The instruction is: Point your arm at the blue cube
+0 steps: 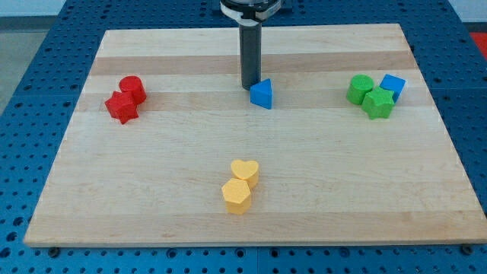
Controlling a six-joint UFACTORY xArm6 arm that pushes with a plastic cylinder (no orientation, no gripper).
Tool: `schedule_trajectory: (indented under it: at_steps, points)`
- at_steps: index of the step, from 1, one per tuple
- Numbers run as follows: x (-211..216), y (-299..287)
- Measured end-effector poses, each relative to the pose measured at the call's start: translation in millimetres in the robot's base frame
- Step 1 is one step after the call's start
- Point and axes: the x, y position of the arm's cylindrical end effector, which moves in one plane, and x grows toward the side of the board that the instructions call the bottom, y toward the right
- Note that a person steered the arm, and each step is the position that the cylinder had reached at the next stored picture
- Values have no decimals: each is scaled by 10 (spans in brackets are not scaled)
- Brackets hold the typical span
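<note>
The blue cube (pixel 393 85) sits at the view's right, touching a green cylinder (pixel 359 89) and a green star-like block (pixel 378 103). My tip (pixel 249 86) is near the board's top centre, just left of and touching or nearly touching a blue triangular block (pixel 262 94). The tip is far to the left of the blue cube.
A red cylinder (pixel 133 87) and a red star block (pixel 121 106) sit together at the view's left. A yellow heart (pixel 245 170) and a yellow hexagon (pixel 237 195) sit together at the bottom centre. The wooden board (pixel 152 198) lies on a blue perforated table.
</note>
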Motion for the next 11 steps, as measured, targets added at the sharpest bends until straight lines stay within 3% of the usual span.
schedule_trajectory:
  at_steps: [2, 3, 5, 6, 9, 11]
  points:
    - [-358, 390]
    - [-528, 1007]
    - [-525, 2456]
    - [-437, 2875]
    - [439, 2825]
    - [474, 2423]
